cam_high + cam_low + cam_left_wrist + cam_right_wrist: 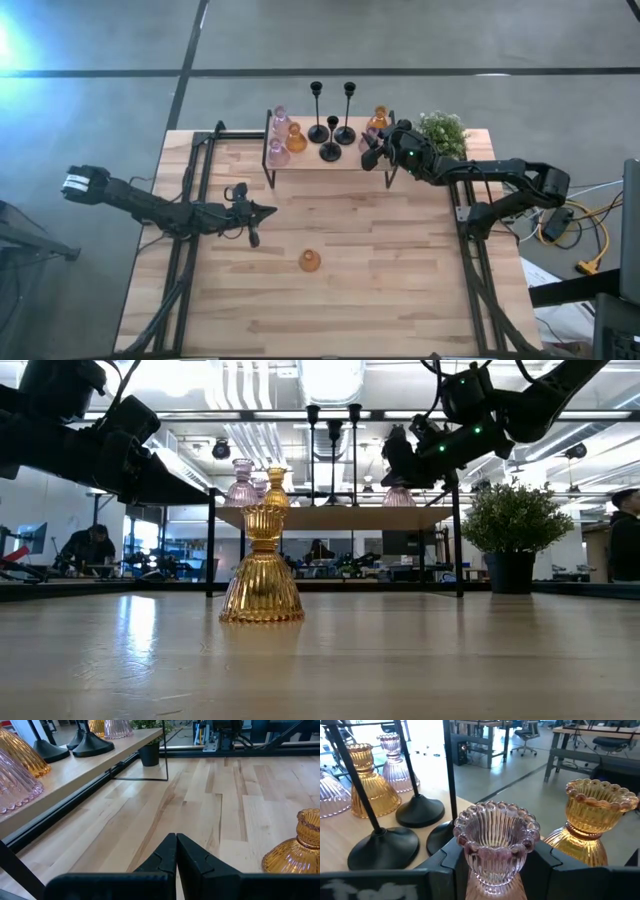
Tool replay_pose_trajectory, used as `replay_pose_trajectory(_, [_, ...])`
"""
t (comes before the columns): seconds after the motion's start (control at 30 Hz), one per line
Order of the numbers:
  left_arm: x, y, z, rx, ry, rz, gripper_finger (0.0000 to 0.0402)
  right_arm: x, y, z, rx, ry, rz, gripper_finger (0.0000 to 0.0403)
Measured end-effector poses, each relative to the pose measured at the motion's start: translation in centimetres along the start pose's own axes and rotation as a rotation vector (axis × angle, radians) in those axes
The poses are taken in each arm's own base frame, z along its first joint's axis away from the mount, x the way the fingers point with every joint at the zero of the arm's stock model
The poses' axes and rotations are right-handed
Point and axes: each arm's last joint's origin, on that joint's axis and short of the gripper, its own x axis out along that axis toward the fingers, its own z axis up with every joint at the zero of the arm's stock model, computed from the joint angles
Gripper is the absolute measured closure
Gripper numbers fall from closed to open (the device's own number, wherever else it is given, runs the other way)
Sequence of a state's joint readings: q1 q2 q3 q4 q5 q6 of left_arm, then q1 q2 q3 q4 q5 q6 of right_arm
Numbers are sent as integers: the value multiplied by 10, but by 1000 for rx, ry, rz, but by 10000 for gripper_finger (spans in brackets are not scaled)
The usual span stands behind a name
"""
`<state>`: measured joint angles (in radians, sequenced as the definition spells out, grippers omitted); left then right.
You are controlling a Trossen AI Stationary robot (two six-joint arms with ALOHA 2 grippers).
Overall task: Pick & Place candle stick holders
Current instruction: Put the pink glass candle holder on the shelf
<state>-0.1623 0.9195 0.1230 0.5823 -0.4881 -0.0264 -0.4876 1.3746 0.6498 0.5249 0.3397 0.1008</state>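
The right end effector (pixel 495 865) is clamping a pink glass holder (pixel 496 845) by its narrow neck, fingers pressing on both sides, at the right end of the raised shelf (pixel 345 153) along the tabletop's far edge. Its arm is reaching in from the tabletop's right edge, bent at the elbow and angling toward the shelf. Just beside the gripped holder an amber glass holder (pixel 592 827) is standing on the shelf, and three black metal holders (pixel 332 128) are sitting mid-shelf with their round bases close together. Further pink and amber holders (pixel 284 135) are clustering at the shelf's left end. A small green plant (pixel 443 130) is standing at the far right corner.

The left end effector (pixel 176 857) is resting fully closed and empty, hovering over the tabletop's middle-left, its arm stretching in from the left edge. A lone amber holder (pixel 310 261) is standing upright near the tabletop's (pixel 380 290) centre, apart from it.
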Motion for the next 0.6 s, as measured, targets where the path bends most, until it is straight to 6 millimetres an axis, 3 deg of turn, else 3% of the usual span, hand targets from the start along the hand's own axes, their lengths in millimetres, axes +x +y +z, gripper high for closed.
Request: replay_pose_trajectory(0.6, [0, 0, 0, 0, 0, 0, 387, 9, -3, -3, 20, -31, 33, 280])
